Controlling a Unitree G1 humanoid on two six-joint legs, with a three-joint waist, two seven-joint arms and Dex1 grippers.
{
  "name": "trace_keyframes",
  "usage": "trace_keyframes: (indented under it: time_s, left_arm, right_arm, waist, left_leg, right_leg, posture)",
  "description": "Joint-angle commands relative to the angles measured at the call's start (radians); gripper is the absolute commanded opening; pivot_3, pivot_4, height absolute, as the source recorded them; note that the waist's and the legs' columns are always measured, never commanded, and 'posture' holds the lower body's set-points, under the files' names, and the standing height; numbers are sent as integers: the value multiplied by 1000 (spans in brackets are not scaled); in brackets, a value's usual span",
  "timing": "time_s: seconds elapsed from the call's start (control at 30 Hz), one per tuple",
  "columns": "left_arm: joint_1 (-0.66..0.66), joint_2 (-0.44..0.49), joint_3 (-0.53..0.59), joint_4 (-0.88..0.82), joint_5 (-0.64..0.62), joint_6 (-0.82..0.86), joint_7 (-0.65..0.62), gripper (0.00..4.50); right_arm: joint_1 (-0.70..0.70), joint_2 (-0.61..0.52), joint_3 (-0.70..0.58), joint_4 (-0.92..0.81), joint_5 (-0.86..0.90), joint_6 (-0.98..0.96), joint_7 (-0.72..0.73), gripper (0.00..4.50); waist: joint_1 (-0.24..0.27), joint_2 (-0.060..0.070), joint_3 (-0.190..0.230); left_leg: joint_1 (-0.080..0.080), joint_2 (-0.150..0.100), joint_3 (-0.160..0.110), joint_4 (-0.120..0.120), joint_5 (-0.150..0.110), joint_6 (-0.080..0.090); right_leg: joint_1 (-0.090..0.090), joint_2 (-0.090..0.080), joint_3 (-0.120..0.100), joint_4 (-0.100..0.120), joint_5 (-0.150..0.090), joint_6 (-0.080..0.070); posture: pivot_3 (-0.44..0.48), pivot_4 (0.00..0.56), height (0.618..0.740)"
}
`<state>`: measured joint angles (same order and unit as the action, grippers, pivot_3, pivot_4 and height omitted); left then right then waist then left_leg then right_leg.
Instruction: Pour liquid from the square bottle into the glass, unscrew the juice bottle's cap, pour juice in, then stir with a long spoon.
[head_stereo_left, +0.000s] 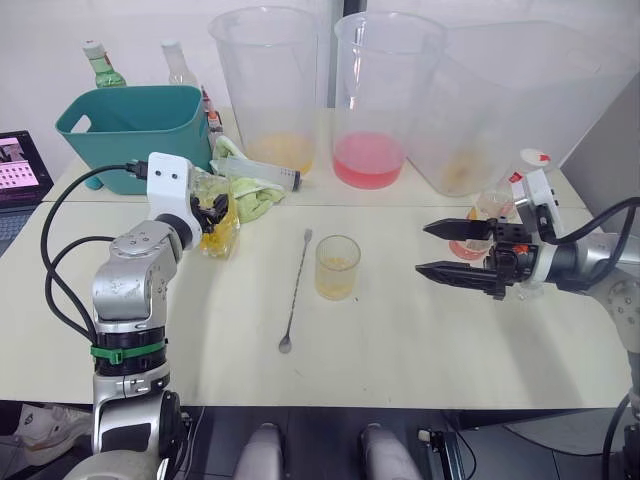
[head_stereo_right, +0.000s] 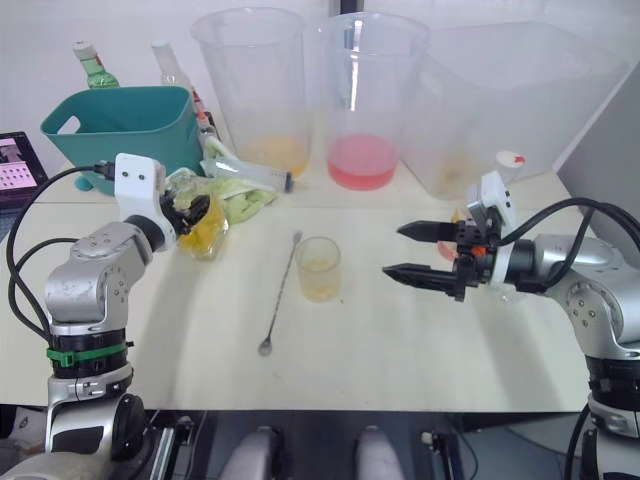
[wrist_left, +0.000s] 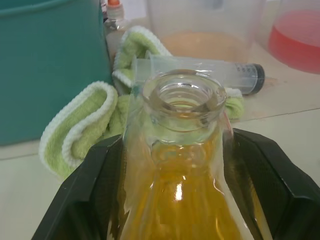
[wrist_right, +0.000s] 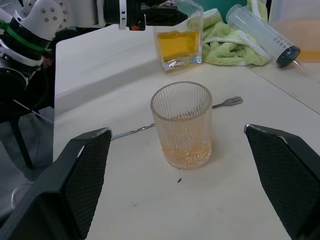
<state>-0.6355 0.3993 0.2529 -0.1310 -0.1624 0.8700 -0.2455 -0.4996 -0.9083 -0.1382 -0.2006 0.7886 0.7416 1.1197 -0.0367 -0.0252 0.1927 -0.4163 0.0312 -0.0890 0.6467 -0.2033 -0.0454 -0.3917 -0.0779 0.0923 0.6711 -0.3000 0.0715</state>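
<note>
Gripping square bottle (head_stereo_left: 219, 222) in left hand (head_stereo_left: 212, 212); glass (head_stereo_left: 337, 267) between hands

Your left arm is bent upward at the elbow, its gripper (head_stereo_left: 212, 212) clamped on the square bottle (head_stereo_left: 220, 225); your right arm reaches in level from the side, gripper (head_stereo_right: 410, 251) with fingers spread wide apart, holding nothing
</note>
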Motion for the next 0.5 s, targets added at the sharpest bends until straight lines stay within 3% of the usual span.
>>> trace_keyframes:
  time_s: [0.03,0.33,0.37,0.43,0.5]
  left_arm:
    - [-7,10,17,-69,-13,-45,13,2786]
    - [30,-30,44,-29,-28,-84,51,2786]
    - [28,-32,57,-24,-35,-87,56,3849]
    - [27,-19,63,-19,-39,-98,50,4451]
    - [22,-4,70,-21,-42,-110,47,4483]
  right_arm:
    - [-21,1,-8,-1,-4,-12,15,4500]
    - [-14,1,-13,-6,-9,-11,13,4500]
    - [-13,1,-13,-6,-12,-12,14,4500]
    - [-13,1,-13,-3,-15,-13,16,4500]
    - [-12,2,-13,0,-19,-14,18,4500]
  waist:
    - [-1,0,0]
    - [2,0,0]
    - [2,0,0]
    - [1,0,0]
    - [1,0,0]
  left_leg:
    - [0,0,0,0,0,0]
    - [0,0,0,0,0,0]
    - [0,0,0,0,0,0]
    - [0,0,0,0,0,0]
    - [0,0,0,0,0,0]
  right_leg:
    - [0,0,0,0,0,0]
    - [0,0,0,0,0,0]
    - [0,0,0,0,0,0]
    - [0,0,0,0,0,0]
    - [0,0,0,0,0,0]
  posture:
    - [0,150,733]
    - [0,150,733]
    - [0,150,733]
    - [0,150,733]
    - [0,150,733]
